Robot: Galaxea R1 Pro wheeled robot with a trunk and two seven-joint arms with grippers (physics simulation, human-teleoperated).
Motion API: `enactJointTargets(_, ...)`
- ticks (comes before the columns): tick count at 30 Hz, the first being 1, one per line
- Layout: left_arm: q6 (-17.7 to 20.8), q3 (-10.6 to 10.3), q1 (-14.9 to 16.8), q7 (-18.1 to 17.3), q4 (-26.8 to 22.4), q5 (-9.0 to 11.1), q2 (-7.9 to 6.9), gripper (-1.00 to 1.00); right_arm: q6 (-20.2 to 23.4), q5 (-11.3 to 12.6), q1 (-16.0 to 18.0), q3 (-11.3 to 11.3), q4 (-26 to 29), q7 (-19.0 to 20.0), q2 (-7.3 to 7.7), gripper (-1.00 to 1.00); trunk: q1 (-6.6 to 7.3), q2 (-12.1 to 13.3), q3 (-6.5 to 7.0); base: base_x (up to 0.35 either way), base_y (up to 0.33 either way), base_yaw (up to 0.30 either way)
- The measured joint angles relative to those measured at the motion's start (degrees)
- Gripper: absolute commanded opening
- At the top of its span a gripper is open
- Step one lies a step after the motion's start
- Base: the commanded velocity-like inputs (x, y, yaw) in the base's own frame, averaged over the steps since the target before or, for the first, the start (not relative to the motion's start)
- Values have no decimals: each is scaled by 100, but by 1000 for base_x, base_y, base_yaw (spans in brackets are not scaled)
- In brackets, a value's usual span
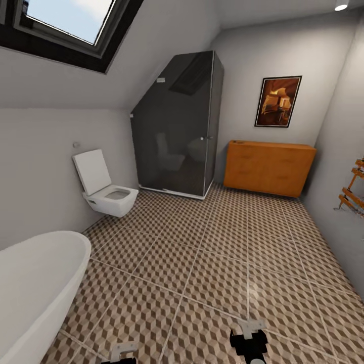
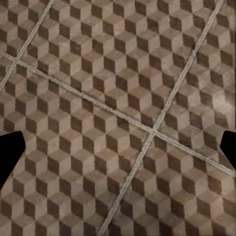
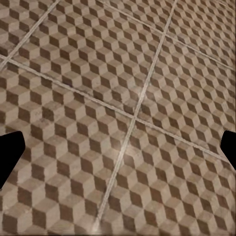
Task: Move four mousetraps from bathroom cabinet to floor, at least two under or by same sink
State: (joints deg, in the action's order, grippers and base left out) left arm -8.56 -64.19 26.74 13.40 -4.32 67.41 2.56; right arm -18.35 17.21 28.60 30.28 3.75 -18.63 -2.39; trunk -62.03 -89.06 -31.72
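The bathroom floor (image 1: 212, 263) was the biggest thing. It had big square tiles with a small brown, beige and white cube pattern and pale lines between them.

A dark glass shower box (image 1: 177, 126) stood in the far corner of the floor. A white bathtub (image 1: 35, 283) sat by the near left edge of the floor. The cabinet (image 1: 268, 167) was orange-brown wood and stood against the far wall, just right of the shower box. Its top looked flat, and I could not make out any mousetraps on it from here. A white toilet (image 1: 103, 189) hung on the left wall with its lid up. A window (image 1: 65, 25) in the sloped ceiling showed blue sky. A framed picture (image 1: 277, 101) hung above the cabinet. A wooden rack (image 1: 354, 192) was on the right wall. No words could be read anywhere.

The left tool (image 2: 118, 147) hung over bare floor tiles. Its two dark tips sat wide apart at the sides, and it held nothing. The right tool (image 3: 118, 152) looked the same: spread wide over the tiles, with nothing in it.
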Motion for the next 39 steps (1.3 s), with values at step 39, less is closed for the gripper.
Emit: enactJointTargets(39,0,-1,-4,0,0,-7,9,100,-8,11,0,-9,5,7,12,100,0,0,-307,0,0,-164)
